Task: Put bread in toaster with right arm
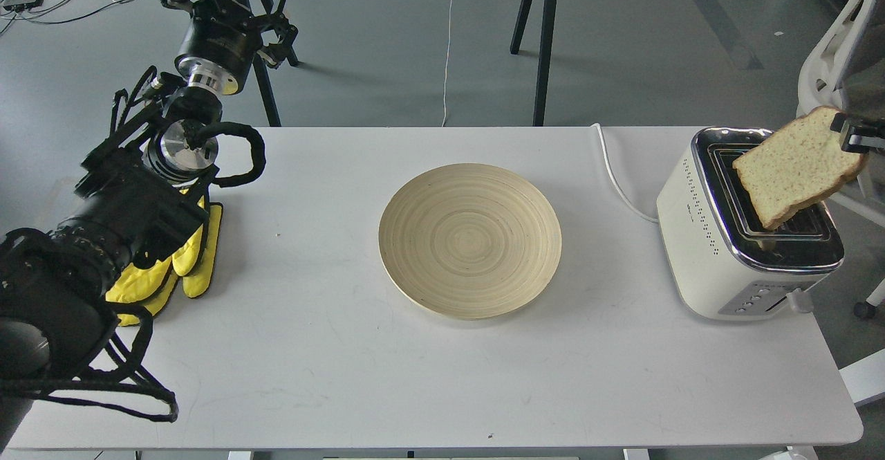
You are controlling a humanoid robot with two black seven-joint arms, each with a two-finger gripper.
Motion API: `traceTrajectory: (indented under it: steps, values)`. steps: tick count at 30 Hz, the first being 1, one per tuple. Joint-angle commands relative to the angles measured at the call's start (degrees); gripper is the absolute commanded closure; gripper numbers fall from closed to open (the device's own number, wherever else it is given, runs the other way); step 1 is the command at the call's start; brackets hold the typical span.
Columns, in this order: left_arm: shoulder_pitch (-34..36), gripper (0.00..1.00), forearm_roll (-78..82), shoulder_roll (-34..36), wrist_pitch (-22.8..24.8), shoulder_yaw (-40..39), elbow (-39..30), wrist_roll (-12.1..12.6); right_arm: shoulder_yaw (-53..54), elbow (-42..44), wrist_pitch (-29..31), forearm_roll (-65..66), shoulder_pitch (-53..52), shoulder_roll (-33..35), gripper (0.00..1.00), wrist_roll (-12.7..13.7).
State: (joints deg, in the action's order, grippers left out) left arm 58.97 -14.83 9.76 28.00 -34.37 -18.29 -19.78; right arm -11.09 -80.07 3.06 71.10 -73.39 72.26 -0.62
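Here, head view: the bread (795, 167) hung tilted over the toaster (743, 238), at approx. 3 o'clock of the counter (311, 363). The slice's upper-right crust edge was pinched by the right tool (849, 138), of which only a small dark-and-silver tip showed at the frame's right edge; the rest of the right arm lay out of view. The slice's lowest corner pointed down into the slot region of the chrome top, w/ the corner overlapping the nearer slot; whether it touched the metal could not be told. The toaster stood near the counter's right edge, perforated side facing 9 o'clock, button row at its 6 o'clock face, white cord (615, 176) running off from its left side toward 12 o'clock.

Centre of counter: a round, pale wooden plate (470, 241), well apart from the toaster.

At 9 o'clock: the left arm (138, 204) came in from the lower-left, passing above yellow gloves (187, 259) lying on the counter. The left tool (228, 17) sat beyond the counter's far-left corner, seen dark and cluttered w/ cables; it was open.
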Motion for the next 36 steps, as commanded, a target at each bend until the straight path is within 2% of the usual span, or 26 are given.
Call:
traceTrajectory:
  steps: [1, 6, 10, 12, 14, 16, 17, 24, 27, 32, 34, 36]
  values:
    - [0.0, 0.00, 0.1, 0.1, 0.0, -0.1, 0.0, 0.0, 0.0, 0.3, -0.1, 0.0, 0.7, -0.3, 0.99, 0.2]
    - [0.0, 0.00, 0.0, 0.0, 0.0, -0.1, 0.0, 0.0, -0.1, 2.1, -0.2, 0.0, 0.6, -2.5, 0.94, 0.6]
    - [0.0, 0.00, 0.0, 0.0, 0.0, 0.0, 0.0, 0.0, 0.0, 2.1, -0.2, -0.1, 0.5, -2.9, 0.70, 0.6]
    - [0.0, 0.00, 0.1, 0.0, 0.0, 0.0, 0.0, 0.0, 0.1, 2.1, -0.2, -0.2, 0.5, -3.0, 0.62, 0.6]
    - [0.0, 0.00, 0.0, 0.0, 0.0, 0.0, 0.0, 0.0, 0.3, 2.2, -0.2, -0.2, 0.4, -3.3, 0.42, 0.4]
    - [0.0, 0.00, 0.0, 0.0, 0.0, 0.0, 0.0, 0.0, 0.4, 2.2, -0.2, -0.3, 0.2, -3.8, 0.00, 0.3]
    - [0.0, 0.00, 0.0, 0.0, 0.0, -0.1, 0.0, 0.0, 0.5, 2.1, -0.2, -0.6, 0.2, -4.0, 0.03, 0.2]
    - [0.0, 0.00, 0.0, 0.0, 0.0, -0.1, 0.0, 0.0, 5.6, 1.8, -1.2, -3.1, -0.2, -4.7, 0.02, -0.4]
    - [0.0, 0.00, 0.0, 0.0, 0.0, -0.1, 0.0, 0.0, 10.4, 1.7, -1.7, -11.8, -0.2, -5.8, 0.02, -0.8]
    - [0.0, 0.00, 0.0, 0.0, 0.0, -0.1, 0.0, 0.0, 18.6, 3.2, -1.7, -33.4, 0.0, -10.6, 0.01, -1.3]
    - [0.0, 0.00, 0.0, 0.0, 0.0, -0.1, 0.0, 0.0, 19.8, 3.8, -1.5, -39.6, 0.1, -12.1, 0.01, -3.2]
    - [0.0, 0.00, 0.0, 0.0, 0.0, 0.0, 0.0, 0.0, 20.3, 4.4, -1.3, -43.8, 0.2, -14.1, 0.00, -7.5]
